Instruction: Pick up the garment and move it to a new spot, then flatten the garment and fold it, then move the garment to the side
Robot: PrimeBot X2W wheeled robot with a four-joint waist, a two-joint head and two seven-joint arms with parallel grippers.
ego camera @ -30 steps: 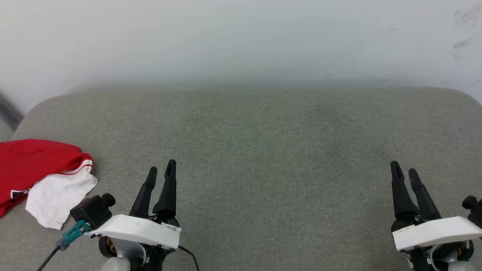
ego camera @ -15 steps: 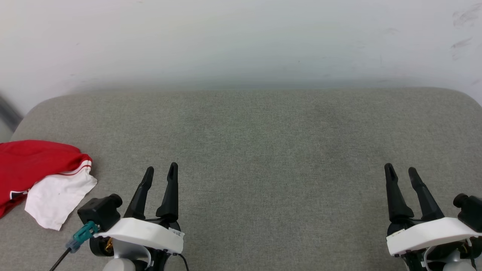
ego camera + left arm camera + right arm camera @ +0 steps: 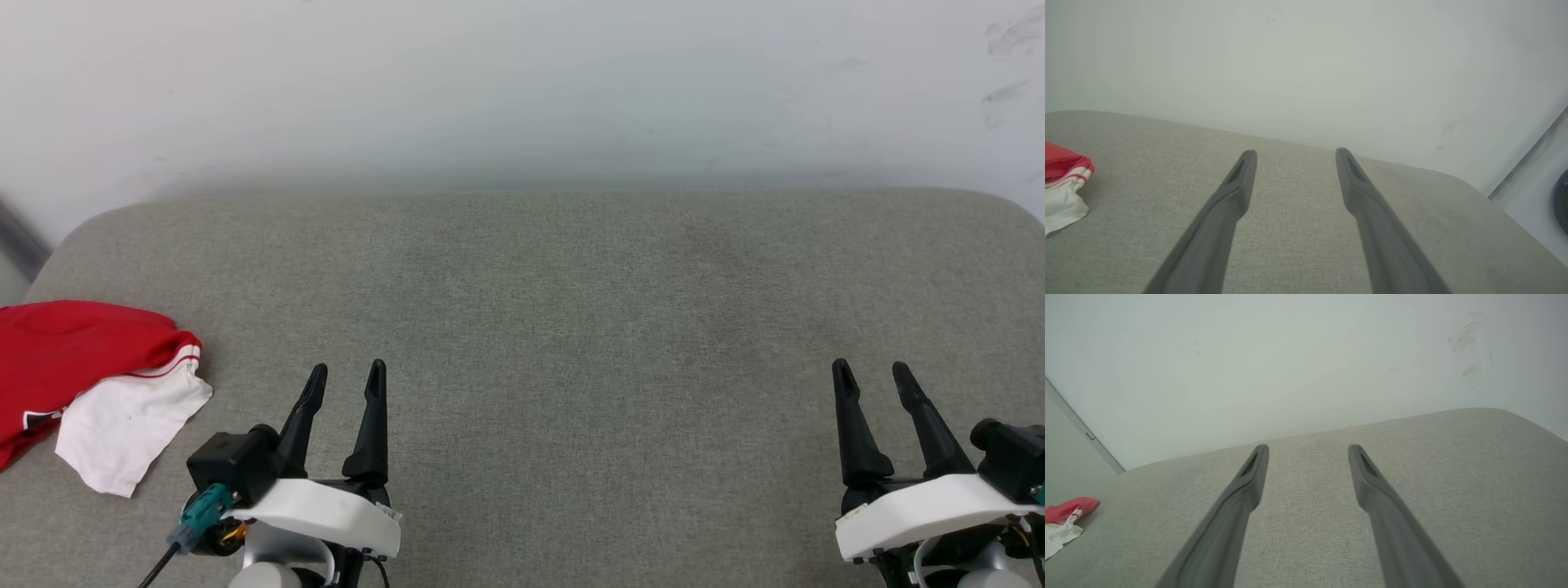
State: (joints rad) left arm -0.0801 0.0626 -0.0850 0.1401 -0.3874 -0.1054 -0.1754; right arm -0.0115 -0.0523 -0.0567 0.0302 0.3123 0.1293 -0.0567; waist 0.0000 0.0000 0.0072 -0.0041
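The garment (image 3: 73, 367) lies bunched at the left edge of the grey cushion, red with one white sleeve spread toward the front; part of it runs out of the head view. It also appears at the left of the left wrist view as the garment (image 3: 1061, 179), and small at the far left in the right wrist view as the garment (image 3: 1063, 518). My left gripper (image 3: 347, 376) hovers open over bare cushion, to the right of the sleeve and apart from it. My right gripper (image 3: 869, 371) stands open at the lower right, nothing between its fingers.
The grey fabric cushion (image 3: 571, 286) spreads across the head view, with rounded back corners. A pale wall (image 3: 522, 82) rises directly behind it. A cable with a teal plug (image 3: 200, 510) hangs from my left wrist.
Both grippers have drawn back slightly toward the bottom of the head view. The left wrist has turned a little, bringing its camera housing closer in. The garment has not moved.
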